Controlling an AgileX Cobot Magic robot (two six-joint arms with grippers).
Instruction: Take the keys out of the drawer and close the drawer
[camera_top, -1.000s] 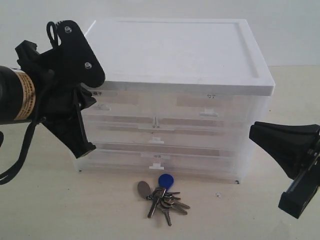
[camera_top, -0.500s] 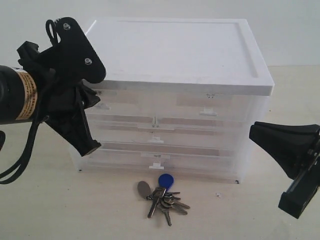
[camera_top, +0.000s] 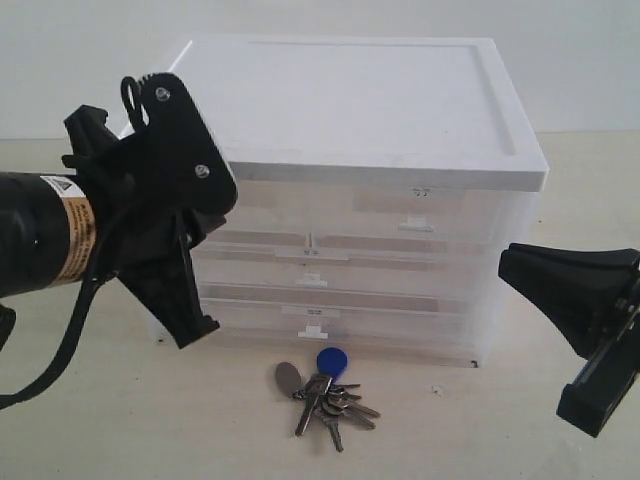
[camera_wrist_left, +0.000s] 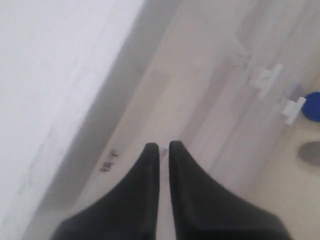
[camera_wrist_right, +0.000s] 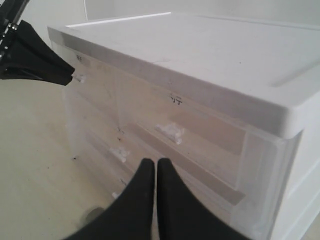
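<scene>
The keys, with a blue fob and a grey oval tag, lie on the table in front of the drawer unit. The drawer is the upper left half-width one and sits flush with the unit's front. Its label shows beside my left gripper. In the exterior view the left gripper covers that drawer's front. It is shut, its tips right at the small tab handle. My right gripper hangs shut and empty at the unit's right side.
The white drawer unit stands mid-table with a flat white top. It has a second half-width drawer at the upper right and full-width drawers below. Bare tabletop lies around the keys and on both sides.
My left gripper has moved right and slightly down across the unit's front, now hiding the upper left drawer's handle and label. The keys and the right gripper have not moved.
</scene>
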